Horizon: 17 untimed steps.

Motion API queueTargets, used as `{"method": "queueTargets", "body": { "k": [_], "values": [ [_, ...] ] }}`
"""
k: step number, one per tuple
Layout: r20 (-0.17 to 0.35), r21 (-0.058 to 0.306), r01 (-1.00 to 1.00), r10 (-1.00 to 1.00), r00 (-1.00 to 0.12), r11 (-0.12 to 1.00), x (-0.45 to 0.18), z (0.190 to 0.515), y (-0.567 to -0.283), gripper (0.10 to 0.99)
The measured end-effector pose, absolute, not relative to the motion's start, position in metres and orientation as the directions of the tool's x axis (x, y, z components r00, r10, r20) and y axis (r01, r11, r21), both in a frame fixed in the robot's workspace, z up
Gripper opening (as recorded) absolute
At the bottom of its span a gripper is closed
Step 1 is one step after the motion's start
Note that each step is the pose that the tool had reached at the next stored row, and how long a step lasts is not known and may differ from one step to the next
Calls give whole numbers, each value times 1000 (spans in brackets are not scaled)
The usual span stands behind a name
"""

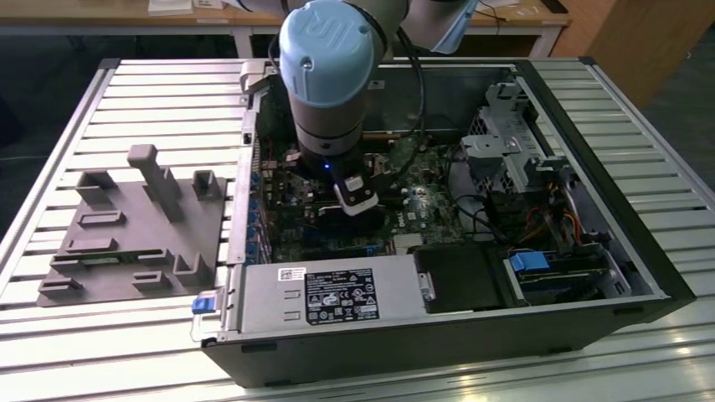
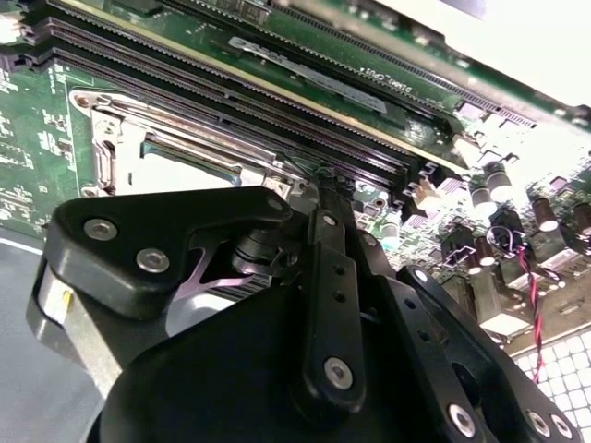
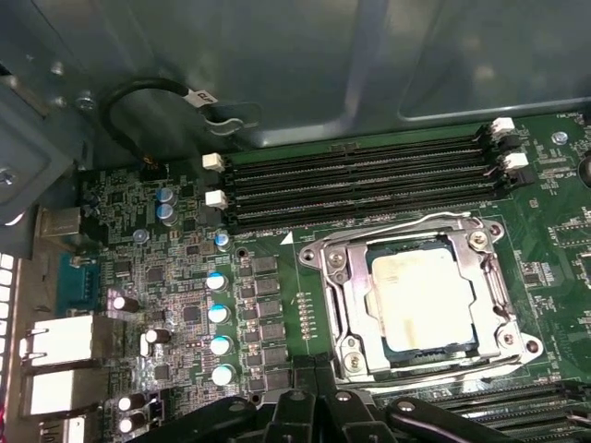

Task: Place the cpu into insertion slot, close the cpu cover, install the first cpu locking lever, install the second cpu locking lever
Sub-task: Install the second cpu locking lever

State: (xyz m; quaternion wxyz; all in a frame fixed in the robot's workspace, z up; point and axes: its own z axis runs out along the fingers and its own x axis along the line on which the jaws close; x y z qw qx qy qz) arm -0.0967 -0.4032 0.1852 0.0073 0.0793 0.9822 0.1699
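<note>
CPU chip [image 3: 423, 300], a small flat square with a pale silvery-tan metal top, sits in the insertion slot [image 3: 343, 305], the square socket on the green motherboard [image 3: 277, 277]. Over it lies the cpu cover [image 3: 492, 286], a thin silver metal frame, and you see the chip through its window. Four long black memory slots [image 3: 360, 189] run just beside the socket.

Around it, you have an open dark computer case [image 1: 625, 251] lying on a table of pale ribbed metal slats [image 1: 167, 92]. On the exterior view's left, a grey moulded fixture block [image 1: 140, 230] rests on the slats. Wooden desks [image 1: 525, 21] stand behind.

Much is hidden from you. In the exterior view, the light blue and grey robot arm [image 1: 330, 84] stands over the board and covers the socket. In the second wrist view, the black gripper [image 2: 319, 189] blocks most of the socket, leaving one silver corner. In the first wrist view, the gripper is cut off at the frame edge, close beside the socket. Its fingers are closed, but you cannot tell whether they touch anything.
</note>
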Motion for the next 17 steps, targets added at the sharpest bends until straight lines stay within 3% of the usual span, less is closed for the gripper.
{"method": "queueTargets", "body": {
  "k": [17],
  "values": [
    [12,330,153,158,-987,932,-91,184,-403,102]
  ]
}}
